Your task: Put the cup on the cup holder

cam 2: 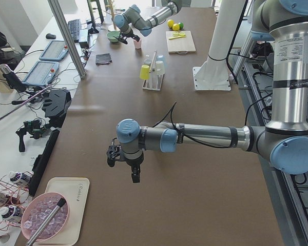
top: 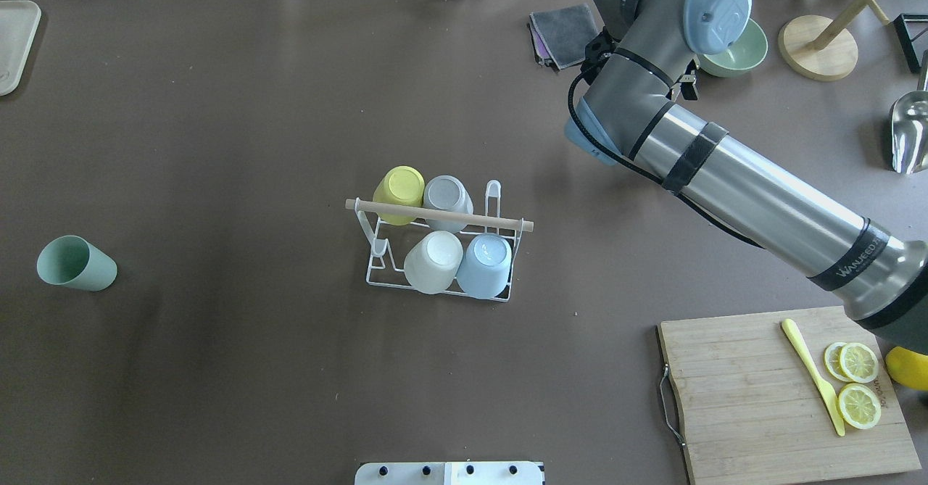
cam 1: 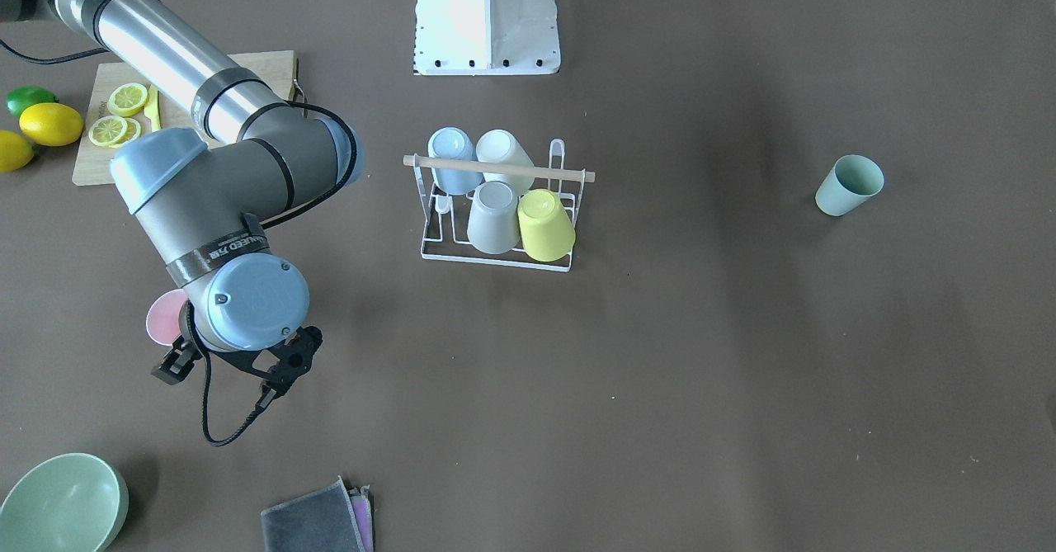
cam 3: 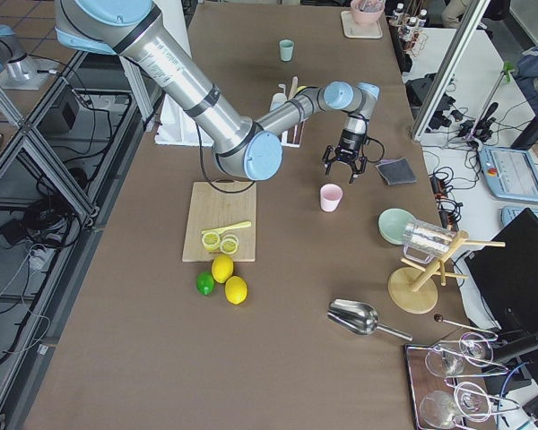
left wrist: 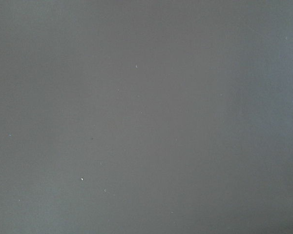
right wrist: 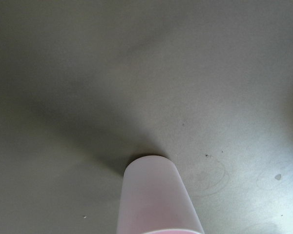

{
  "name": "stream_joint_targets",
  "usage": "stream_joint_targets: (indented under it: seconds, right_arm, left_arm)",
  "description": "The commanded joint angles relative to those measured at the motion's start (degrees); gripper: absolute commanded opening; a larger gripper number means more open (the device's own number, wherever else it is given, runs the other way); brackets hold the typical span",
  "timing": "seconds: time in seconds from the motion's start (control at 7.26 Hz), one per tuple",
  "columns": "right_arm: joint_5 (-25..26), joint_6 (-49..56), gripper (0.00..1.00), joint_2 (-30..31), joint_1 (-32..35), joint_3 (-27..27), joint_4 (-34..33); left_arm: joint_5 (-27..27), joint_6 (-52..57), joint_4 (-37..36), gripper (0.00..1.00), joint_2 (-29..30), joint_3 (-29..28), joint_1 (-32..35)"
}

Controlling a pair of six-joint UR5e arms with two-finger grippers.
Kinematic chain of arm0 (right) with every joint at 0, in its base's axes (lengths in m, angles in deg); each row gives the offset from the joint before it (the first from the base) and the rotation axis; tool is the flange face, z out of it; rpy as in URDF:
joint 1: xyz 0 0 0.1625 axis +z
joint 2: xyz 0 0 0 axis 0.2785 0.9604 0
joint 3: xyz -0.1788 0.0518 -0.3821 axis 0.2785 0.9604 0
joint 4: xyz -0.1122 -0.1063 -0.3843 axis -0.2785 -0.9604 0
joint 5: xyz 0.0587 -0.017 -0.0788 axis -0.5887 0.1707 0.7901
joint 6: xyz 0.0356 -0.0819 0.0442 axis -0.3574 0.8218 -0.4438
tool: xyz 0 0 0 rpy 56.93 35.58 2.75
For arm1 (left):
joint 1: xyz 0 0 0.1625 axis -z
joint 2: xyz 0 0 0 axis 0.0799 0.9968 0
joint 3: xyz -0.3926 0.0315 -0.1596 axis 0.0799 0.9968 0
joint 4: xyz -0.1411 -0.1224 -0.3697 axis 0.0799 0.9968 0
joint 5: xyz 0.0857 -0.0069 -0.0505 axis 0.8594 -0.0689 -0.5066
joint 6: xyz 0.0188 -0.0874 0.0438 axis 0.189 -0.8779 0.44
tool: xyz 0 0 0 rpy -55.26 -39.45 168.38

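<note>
Near right: a light wooden cutting board (top: 739,391) lies on the brown counter (top: 254,108), carrying lemon slices (top: 859,383) and a pale yellow plastic knife (top: 812,376).
Middle: the small white wire cup holder (top: 500,222) with a wooden dowel across its top stands upright. It holds four upturned cups: cream (top: 433,260) and light blue (top: 484,264) in the nearer row, yellow (top: 399,193) and grey (top: 447,201) behind.
Middle left: a mint-green plastic cup (top: 76,264) stands upright, well apart from the holder.
Left gripper (cam 2: 124,165): hangs over bare counter beyond the mint cup. Its jaws are spread wide.
Far right: a pale pink plastic cup (cam 3: 331,197) stands upright on the counter, well apart from the holder.
Right gripper (cam 3: 345,172): hovers just beside the pink cup, jaws spread wide, nothing between them.
Farthest: a folded grey cloth (top: 565,32) and a pale green bowl (cam 1: 62,502).
</note>
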Motion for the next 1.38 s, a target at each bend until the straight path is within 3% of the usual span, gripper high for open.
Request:
stream_joint_targets:
  seconds: [0.0,0.28,0.55,0.83,0.96,1.24]
  right_arm:
    - [5.14,3.35,1.0,-1.37,-2.72,3.06,0.17]
    - [8.14,4.94,1.0,-1.46,-4.48,5.78,0.61]
    - [10.78,6.0,1.0,-1.11,-5.98,7.89,1.93]
    - [13.15,7.14,1.0,-0.67,-7.13,9.3,2.54]
    - [14.03,8.37,1.0,0.03,-7.13,9.31,3.15]
    - [15.62,11.18,1.0,1.18,-6.78,9.31,4.56]
  left_arm:
    - [0.09,0.03,-10.86,0.98,8.71,-1.41,-3.15]
    - [0.09,1.86,-12.48,0.98,11.54,-2.2,-4.57]
    - [0.18,2.58,-22.44,0.98,24.23,-10.77,-6.23]
    - [0.0,2.76,-22.5,0.98,26.06,-12.93,-9.99]
    - [0.09,2.67,-22.76,0.98,26.24,-13.19,-16.81]
    - [-0.43,2.67,-23.02,0.98,26.59,-14.15,-18.1]
